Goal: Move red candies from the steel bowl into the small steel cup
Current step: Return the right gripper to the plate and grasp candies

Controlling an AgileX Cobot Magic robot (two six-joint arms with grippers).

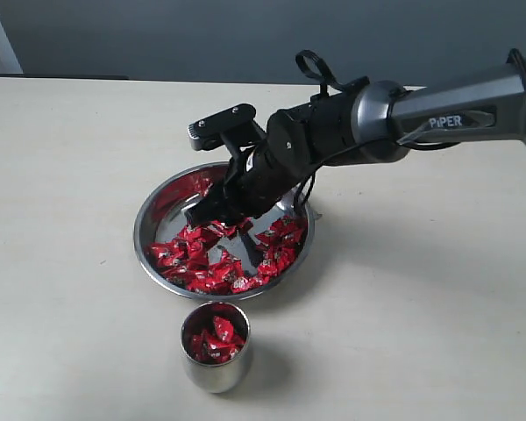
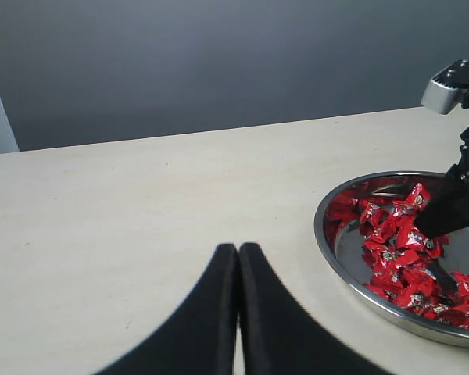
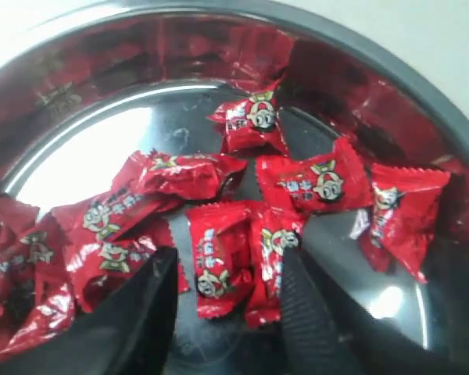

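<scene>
Our right gripper (image 3: 227, 289) sits spread around red candies (image 3: 217, 262) in the steel bowl (image 1: 168, 226) — our left gripper (image 2: 238, 251) is pinched closed above the cream table (image 1: 61, 175). The small steel cup (image 1: 215, 373), holding candies, stands just beside the bowl, with a grey wall (image 2: 219, 62) behind.

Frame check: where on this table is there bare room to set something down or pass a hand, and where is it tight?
Bare table lies left of the bowl and cup, and right of the cup, on the camera side of the arm. Crowded: the bowl's inside, where the right gripper sits among candies, and the narrow bowl-to-cup gap.
</scene>
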